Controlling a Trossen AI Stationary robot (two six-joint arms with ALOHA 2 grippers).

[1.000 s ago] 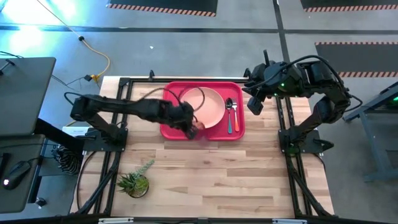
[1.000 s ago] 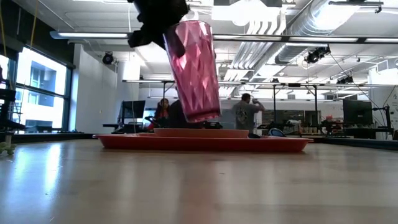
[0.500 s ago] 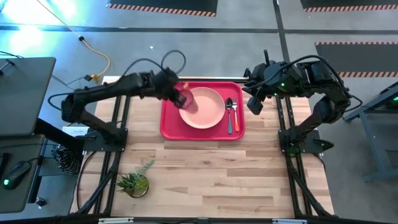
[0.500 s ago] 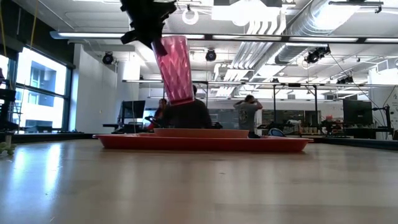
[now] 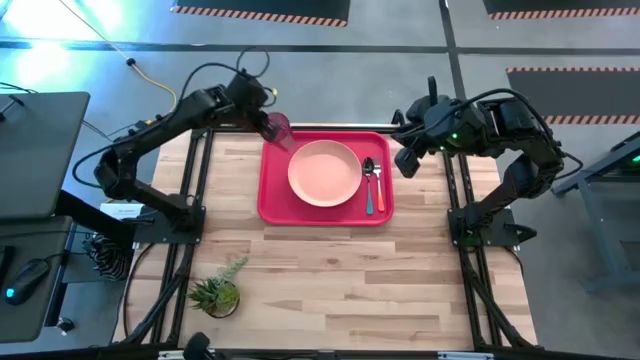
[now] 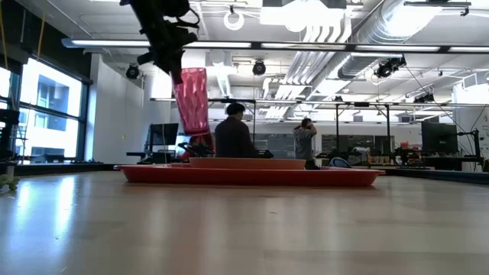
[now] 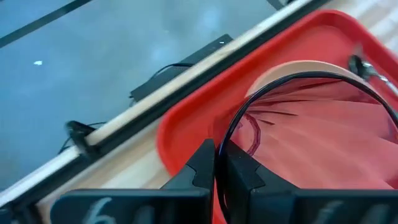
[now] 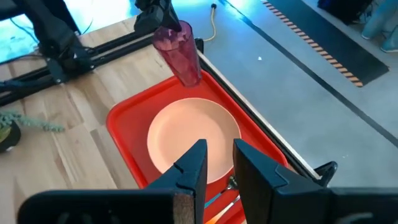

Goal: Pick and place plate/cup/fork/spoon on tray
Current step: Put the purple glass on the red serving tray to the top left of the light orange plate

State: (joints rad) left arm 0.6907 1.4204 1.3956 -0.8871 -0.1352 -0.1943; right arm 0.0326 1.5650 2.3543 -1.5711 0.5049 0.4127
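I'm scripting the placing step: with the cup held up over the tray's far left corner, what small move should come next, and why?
Probably lower it straight down. The left gripper grips the cup by its rim, hanging clear above the tray, whose corner beside the plate looks bare. Fork and spoon already lie in the tray.

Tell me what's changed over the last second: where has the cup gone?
The left hand, still shut on the cup, carried it from the tray's near-left edge, over the plate's rim, to above the far-left corner. It remains airborne, tilted. Plate, spoon, fork and right hand are unchanged.
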